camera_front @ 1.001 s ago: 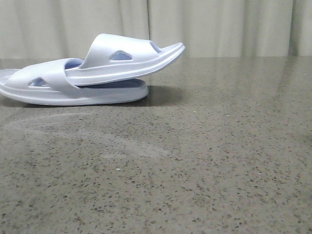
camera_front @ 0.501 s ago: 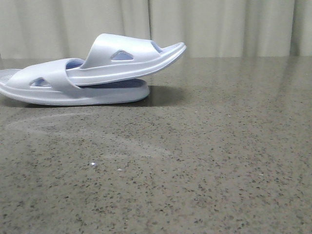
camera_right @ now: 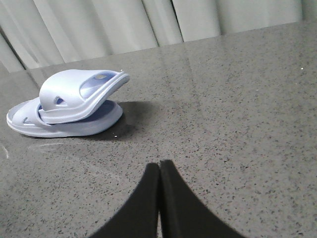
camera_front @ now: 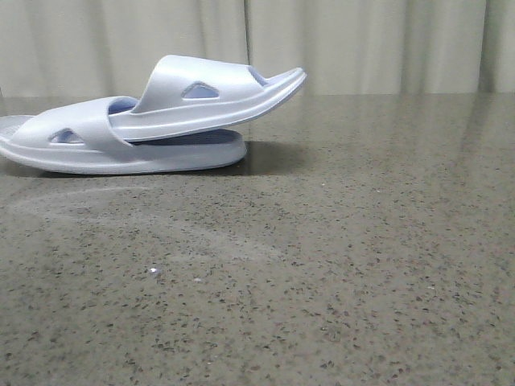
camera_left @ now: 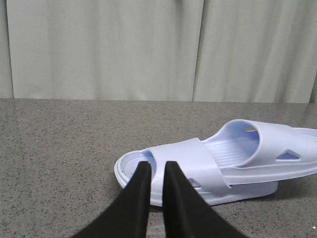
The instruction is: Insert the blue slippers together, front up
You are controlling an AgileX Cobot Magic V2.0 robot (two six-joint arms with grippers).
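Two sets of jaws we list first, nearest our wrist cameras: the left gripper (camera_left: 153,171) stands narrow, a thin gap between its black fingers, holding nothing; the right gripper (camera_right: 159,171) has its fingers pressed together, also holding nothing. Next we note the speckled grey bench (camera_front: 322,265). Farther back on our left side lie the blue slippers (camera_front: 153,121), one flat on the bench, the other pushed under its strap with its front tilted upward. Last we record a pale curtain (camera_front: 362,44) behind.

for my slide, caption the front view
Upper blue slipper tucked under lower slipper's strap, resting tilted on speckled table.
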